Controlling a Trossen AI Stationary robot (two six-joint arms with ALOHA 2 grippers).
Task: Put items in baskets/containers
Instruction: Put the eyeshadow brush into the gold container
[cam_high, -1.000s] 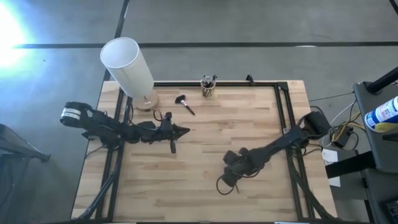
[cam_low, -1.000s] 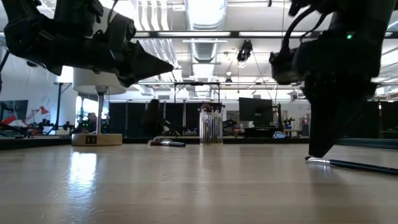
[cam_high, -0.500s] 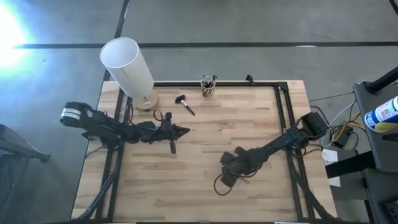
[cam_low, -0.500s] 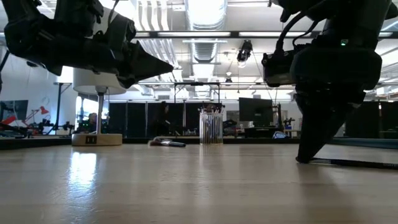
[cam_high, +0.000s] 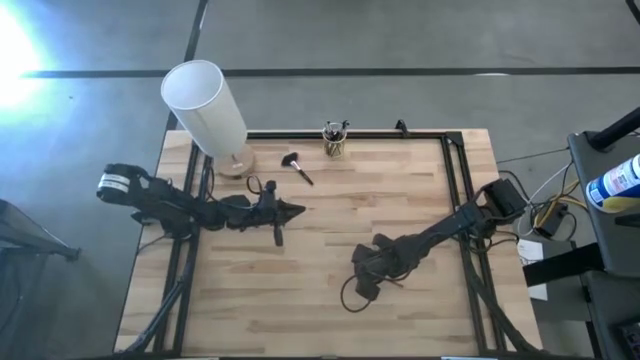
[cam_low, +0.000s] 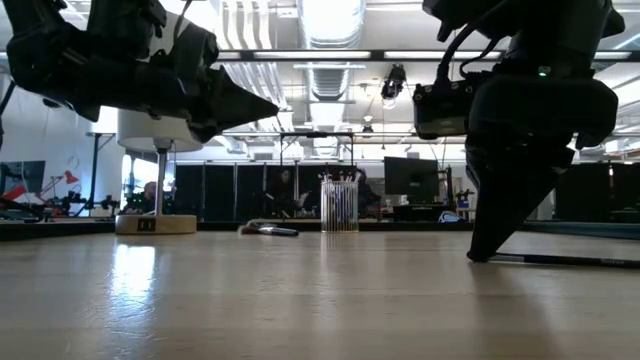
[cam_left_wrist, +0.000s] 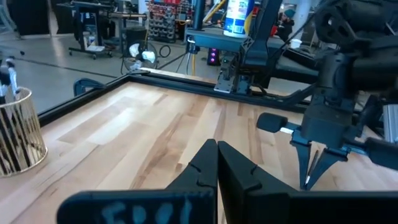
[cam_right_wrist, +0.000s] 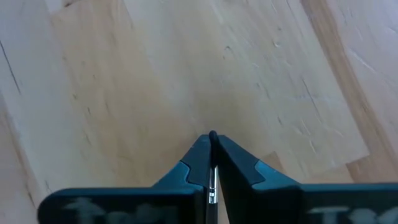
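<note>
A small clear cup holding several dark brushes stands at the table's far edge. A brush with a bushy head lies flat on the wood just left of the cup. My right gripper stands right of the table's middle toward the near edge, tips down at the wood, shut on a thin dark brush. My left gripper hovers level over the table's left half, shut and holding nothing. My right gripper pinches the thin brush near one end between its two fingers. The fingers come steeply from above, pointing down. The brush lies flat on the table, and its free length runs from the fingertips toward the table's right edge.
A tall white cylinder on a round base stands at the far left corner. A dark frame rail runs along the far edge and down both sides. Bare wood lies between the two grippers and the cup.
My right gripper has sunk a little and shifted toward the table's left edge, its wrist rolling, until its tips sit at the end of the thin brush on the wood. The brush still lies flat.
</note>
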